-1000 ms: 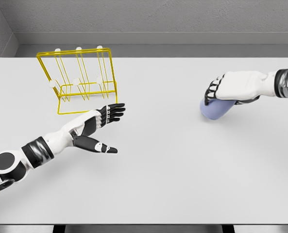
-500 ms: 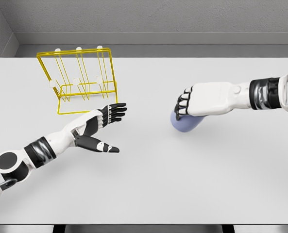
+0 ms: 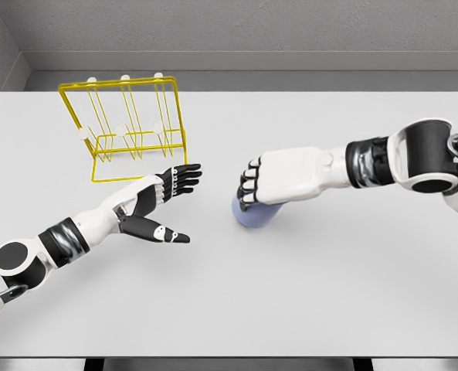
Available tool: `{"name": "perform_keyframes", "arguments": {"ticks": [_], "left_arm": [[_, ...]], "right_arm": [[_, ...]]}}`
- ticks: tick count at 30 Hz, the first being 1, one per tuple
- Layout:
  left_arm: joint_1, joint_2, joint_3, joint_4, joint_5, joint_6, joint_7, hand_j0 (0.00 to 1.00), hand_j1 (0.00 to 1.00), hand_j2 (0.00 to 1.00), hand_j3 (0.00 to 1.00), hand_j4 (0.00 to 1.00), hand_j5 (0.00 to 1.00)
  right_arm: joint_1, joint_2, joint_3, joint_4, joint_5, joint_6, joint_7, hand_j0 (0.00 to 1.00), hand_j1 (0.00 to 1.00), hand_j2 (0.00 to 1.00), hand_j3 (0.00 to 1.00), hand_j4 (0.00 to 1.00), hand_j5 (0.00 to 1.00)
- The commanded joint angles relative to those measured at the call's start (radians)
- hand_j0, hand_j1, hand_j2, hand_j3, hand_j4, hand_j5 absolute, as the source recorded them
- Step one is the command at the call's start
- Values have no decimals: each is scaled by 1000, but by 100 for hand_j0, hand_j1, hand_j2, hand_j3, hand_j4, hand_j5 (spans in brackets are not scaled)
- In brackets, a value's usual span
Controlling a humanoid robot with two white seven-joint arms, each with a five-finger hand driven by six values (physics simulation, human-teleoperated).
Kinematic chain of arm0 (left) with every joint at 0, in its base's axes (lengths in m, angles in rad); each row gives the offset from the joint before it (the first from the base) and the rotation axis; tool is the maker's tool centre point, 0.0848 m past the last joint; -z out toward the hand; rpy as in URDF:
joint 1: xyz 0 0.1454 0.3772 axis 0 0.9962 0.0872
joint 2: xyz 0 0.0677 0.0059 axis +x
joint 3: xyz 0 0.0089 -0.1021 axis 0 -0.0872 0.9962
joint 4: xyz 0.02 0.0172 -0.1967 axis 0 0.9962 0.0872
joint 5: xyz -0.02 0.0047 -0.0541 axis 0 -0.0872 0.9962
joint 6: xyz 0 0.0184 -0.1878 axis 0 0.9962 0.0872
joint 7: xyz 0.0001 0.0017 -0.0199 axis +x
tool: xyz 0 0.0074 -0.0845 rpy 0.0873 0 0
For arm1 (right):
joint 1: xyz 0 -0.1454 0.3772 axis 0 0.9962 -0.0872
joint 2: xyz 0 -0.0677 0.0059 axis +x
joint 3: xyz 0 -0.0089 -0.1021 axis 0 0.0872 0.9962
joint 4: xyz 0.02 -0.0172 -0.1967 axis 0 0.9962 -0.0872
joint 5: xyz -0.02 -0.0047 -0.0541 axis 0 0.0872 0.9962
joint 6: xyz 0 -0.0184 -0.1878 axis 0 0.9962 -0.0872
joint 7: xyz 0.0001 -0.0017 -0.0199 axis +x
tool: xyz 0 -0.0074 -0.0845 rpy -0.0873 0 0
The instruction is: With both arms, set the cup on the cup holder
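Grey walls behind, white table (image 3: 306,309) filling most of the head view, with the yellow wire cup holder (image 3: 128,124) standing at its far left, used below as the landmark

Right of the cup holder and nearer the camera, well apart from it: the pale blue cup (image 3: 253,214), tipped, mostly hidden under the right hand (image 3: 279,179). Fingers (image 3: 248,188) curled over the top of the cup, holding it; whether the cup touches the table or hangs just above it cannot be told. Long axis apparently slanting from upper right down to lower left, the rounded visible end pointing toward the left hand, though the palm covers too much to be sure

Just in front of the cup holder, between it and the cup: the left hand (image 3: 161,202), palm turned toward the cup, fingers straight and close together, thumb dropped low, holding nothing. Fingertips close to the holder's front base wire but apart from it

Coming move likely the right hand setting the cup down upright: cup lying to the right of the left fingertips, a clear gap of bare table between. Left hand far nearer the holder, right hand the only one on the cup. Judged roughly midway, nothing yet on the pegs
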State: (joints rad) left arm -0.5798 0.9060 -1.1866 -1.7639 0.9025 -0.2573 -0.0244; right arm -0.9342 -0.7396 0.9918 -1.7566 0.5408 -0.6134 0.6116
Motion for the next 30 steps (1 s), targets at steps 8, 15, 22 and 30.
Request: {"name": "perform_keyframes", "arguments": {"ticks": [8, 15, 22, 30], "left_arm": [[0, -1, 2, 0, 0, 0, 0, 100, 100, 100, 100, 100, 100], [-2, -1, 4, 4, 0, 0, 0, 100, 100, 100, 100, 100, 100], [-2, -12, 2, 11, -2, 0, 0, 100, 100, 100, 100, 100, 100], [-2, -21, 4, 32, -2, 0, 0, 100, 100, 100, 100, 100, 100]], "right_arm": [[0, 20, 22, 0, 16, 3, -1, 99, 99, 99, 99, 99, 99], [-6, 19, 16, -3, 18, 3, -1, 100, 100, 100, 100, 100, 100], [-14, 12, -18, -9, -4, 3, -1, 100, 100, 100, 100, 100, 100], [-2, -14, -185, -8, -16, 3, -1, 100, 100, 100, 100, 100, 100]]}}
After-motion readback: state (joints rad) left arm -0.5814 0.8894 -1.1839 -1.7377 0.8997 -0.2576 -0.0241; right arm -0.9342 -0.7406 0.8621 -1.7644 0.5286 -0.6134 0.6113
